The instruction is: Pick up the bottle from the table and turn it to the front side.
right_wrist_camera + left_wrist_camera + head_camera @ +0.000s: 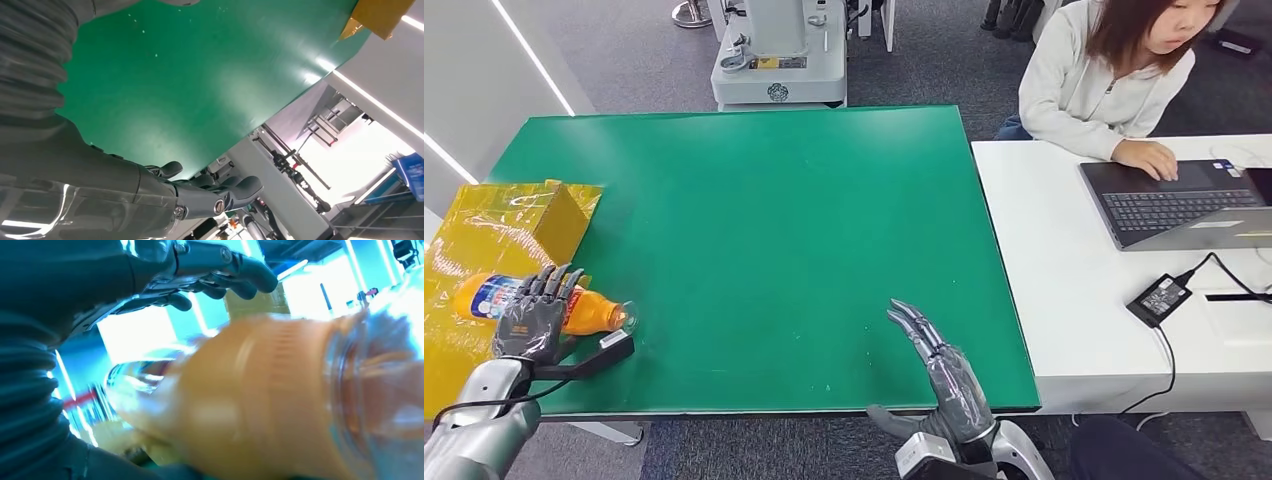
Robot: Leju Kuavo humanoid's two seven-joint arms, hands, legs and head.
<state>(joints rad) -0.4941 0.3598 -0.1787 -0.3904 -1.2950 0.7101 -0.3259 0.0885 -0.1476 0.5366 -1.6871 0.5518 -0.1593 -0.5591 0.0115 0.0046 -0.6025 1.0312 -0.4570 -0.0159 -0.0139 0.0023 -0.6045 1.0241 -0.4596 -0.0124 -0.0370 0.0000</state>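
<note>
Grasp step, not yet the lift: left hand [532, 322] draped over orange bottle [594, 311], fingers [554, 283] stretched across its middle. Bottle lying sideways under those fingers on green counter [784, 230], partly on yellow wrapping [494, 225]. Right hand [946, 375] spread, empty, well apart. Next: firm hold, lift, rotate.

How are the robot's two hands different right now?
The left hand lies over the orange bottle on the yellow sheet, fingers stretched across it; the right hand holds nothing, fingers stretched out. The left hand is at the table's left edge; the right hand is over the bare green table near its front edge. Both are grey with dark fingers.
</note>
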